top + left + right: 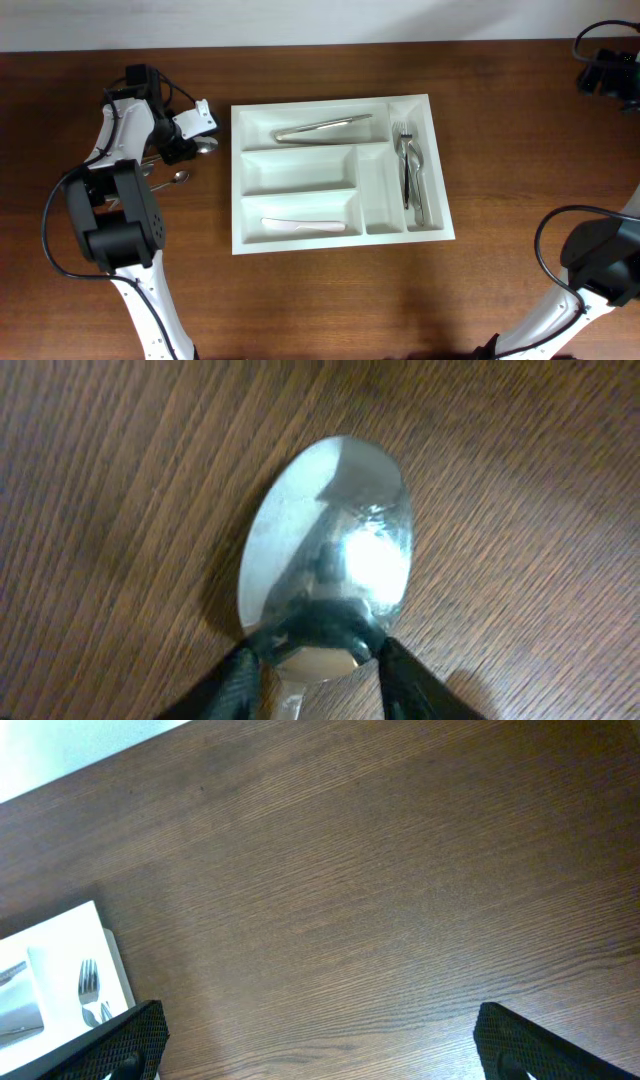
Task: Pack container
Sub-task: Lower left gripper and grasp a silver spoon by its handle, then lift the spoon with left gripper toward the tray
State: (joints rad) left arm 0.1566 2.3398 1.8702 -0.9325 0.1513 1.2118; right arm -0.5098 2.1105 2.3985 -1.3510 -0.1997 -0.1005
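We saw the container [237, 200], a white tray with five compartments, lying flat at the centre of the dark wooden worktop [300, 310] in the overhead view. Its upper wide compartment held long silver utensils [322, 127]. The lower wide one held a white utensil [303, 225], and the narrow compartment at the far right held forks [412, 170].

The left gripper [318, 660] was at the upper left of the overhead frame, just left of the container. In the left wrist view its jaws were part open around the neck of a spoon [330, 550], whose shiny bowl lay over the wood grain; we could not tell whether it touched the wood. Another spoon [178, 178] lay on the worktop nearby, lower in the overhead frame and apart from the container.

The right gripper [320, 1045] was at the upper right of the overhead frame, well apart from the container. Its jaws were spread wide, with wood showing between them. A corner of the container and the forks appeared at the lower left of the right wrist view.
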